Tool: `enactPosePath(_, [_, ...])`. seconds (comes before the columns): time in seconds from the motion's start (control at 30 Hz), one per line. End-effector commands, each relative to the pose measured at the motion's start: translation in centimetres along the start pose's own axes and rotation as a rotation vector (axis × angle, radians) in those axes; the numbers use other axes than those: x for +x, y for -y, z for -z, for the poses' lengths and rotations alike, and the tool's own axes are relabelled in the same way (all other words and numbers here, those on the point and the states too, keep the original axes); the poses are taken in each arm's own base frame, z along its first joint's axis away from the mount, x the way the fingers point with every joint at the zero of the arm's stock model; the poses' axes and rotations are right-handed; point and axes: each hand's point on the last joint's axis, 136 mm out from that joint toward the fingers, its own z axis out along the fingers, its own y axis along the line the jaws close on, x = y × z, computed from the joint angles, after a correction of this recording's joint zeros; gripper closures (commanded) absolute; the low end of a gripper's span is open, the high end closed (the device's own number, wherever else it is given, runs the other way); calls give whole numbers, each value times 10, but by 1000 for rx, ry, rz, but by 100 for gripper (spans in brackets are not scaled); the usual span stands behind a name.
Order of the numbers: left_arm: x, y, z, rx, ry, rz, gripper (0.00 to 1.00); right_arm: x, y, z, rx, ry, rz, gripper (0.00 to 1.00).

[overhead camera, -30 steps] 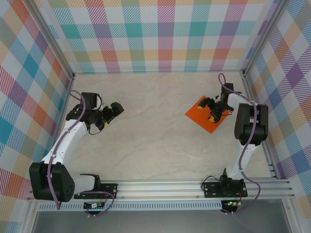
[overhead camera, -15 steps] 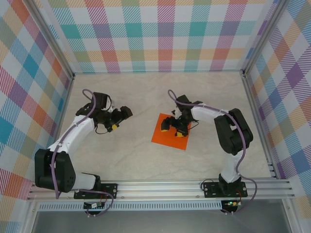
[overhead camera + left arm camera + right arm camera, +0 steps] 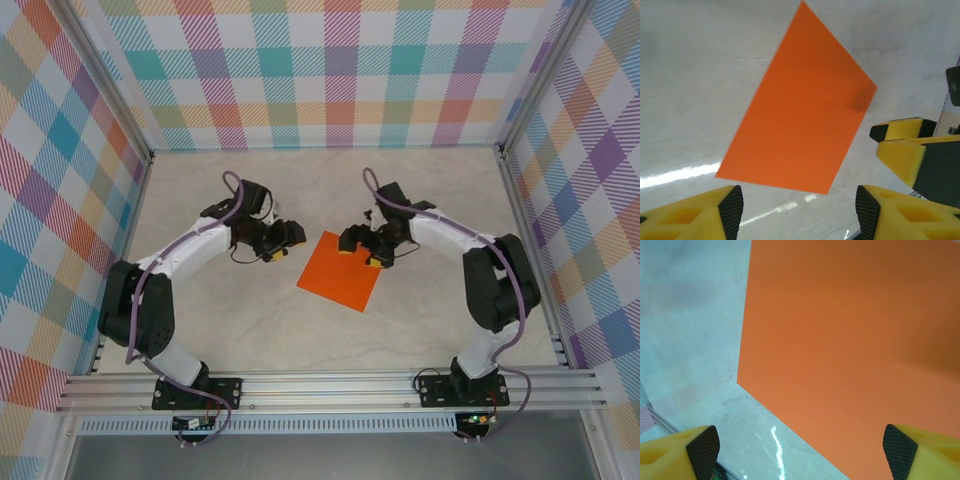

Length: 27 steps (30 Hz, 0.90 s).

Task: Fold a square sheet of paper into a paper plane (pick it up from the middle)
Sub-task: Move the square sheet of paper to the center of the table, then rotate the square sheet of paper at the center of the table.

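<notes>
The square sheet of paper [image 3: 340, 272] lies flat and unfolded on the table near the middle, bright orange and turned like a diamond. My left gripper [image 3: 283, 243] hovers just off its far-left edge, open with nothing between its fingers. In the left wrist view the sheet [image 3: 800, 105] lies ahead of the left gripper [image 3: 797, 212]. My right gripper [image 3: 360, 252] is open over the sheet's far corner. In the right wrist view the sheet [image 3: 850, 340] spreads beneath the right gripper [image 3: 801, 450]. There is no paper plane yet.
The pale marbled table [image 3: 250, 320] is walled by checked panels [image 3: 320, 80] at the back and sides. A metal rail [image 3: 330, 385] with both arm bases runs along the near edge. The right gripper's yellow fingers [image 3: 905, 150] show close by in the left wrist view.
The sheet slid from the right side to the table's middle with the right gripper on it. The left arm swung right up to the sheet's edge, and its jaws narrowed.
</notes>
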Motion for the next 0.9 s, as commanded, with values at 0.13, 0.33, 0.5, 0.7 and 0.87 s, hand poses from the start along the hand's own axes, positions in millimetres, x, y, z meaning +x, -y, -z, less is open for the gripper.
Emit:
enactPosePath(0.13, [14, 40, -47, 11, -147, -101, 39, 2, 37, 2, 7, 28, -238, 17])
enactPosePath(0.33, [15, 34, -80, -16, -227, -89, 39, -4, 39, -12, 6, 9, -260, 20])
enactPosePath(0.5, [22, 20, -94, -49, -267, -61, 39, -14, 37, -25, -7, -30, -246, 22])
enactPosePath(0.7, [38, 3, -100, -84, -291, -33, 40, -27, 40, -38, 27, -62, -220, 24])
enactPosePath(0.87, [51, -10, -101, -104, -288, 2, 40, -36, 40, -47, 44, -95, -176, 24])
